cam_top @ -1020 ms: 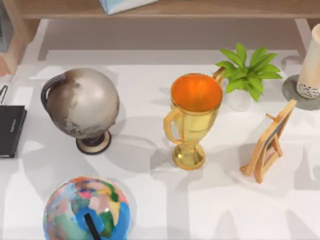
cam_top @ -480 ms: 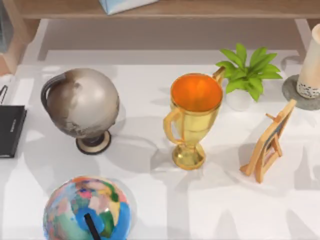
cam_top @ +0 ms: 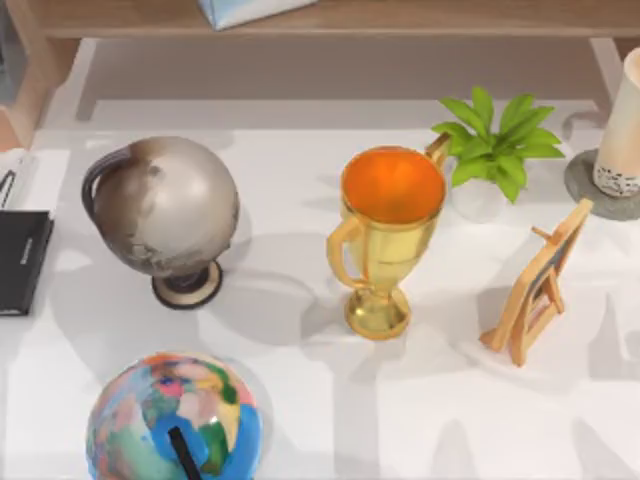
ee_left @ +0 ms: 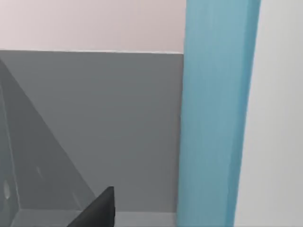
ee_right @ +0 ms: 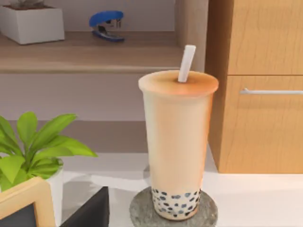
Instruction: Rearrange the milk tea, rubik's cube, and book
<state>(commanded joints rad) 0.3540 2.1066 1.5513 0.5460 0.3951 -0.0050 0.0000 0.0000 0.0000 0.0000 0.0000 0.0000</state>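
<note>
At the far right edge of the table point(cam_top: 320, 420) in the top view, the milk tea point(cam_top: 622, 130) stands upright on a round grey coaster point(cam_top: 590, 185), its long axis vertical. The right wrist view faces it straight on: the milk tea point(ee_right: 177, 142) has its white straw point(ee_right: 186, 63) pointing up and leaning slightly, and the dark pearls sit at the base, just above the coaster point(ee_right: 142, 210). Behind it is a wooden cabinet point(ee_right: 265, 94) with a metal handle, and beside that a wooden shelf point(ee_right: 85, 56) carrying a blue stapler point(ee_right: 106, 23) and a white box point(ee_right: 33, 22).

A dark finger point(ee_right: 90, 213) of the right gripper shows at the lower edge of that view; whether the fingers are apart or together, I cannot tell. The same holds for the left gripper, of which one dark finger point(ee_left: 97, 213) shows before a grey surface point(ee_left: 94, 127) and an upright teal slab point(ee_left: 215, 118) that I cannot identify with certainty.

On the table, a green plant point(cam_top: 495, 145) in a white pot stands just left of the milk tea, with a small wooden easel point(cam_top: 535, 285) in front of it. A gold trophy point(cam_top: 385, 235) stands near the middle, a grey globe point(cam_top: 165, 215) to its left, and a colourful globe point(cam_top: 175, 420) at the near edge. A flat black book point(cam_top: 20, 260) lies at the left edge.
</note>
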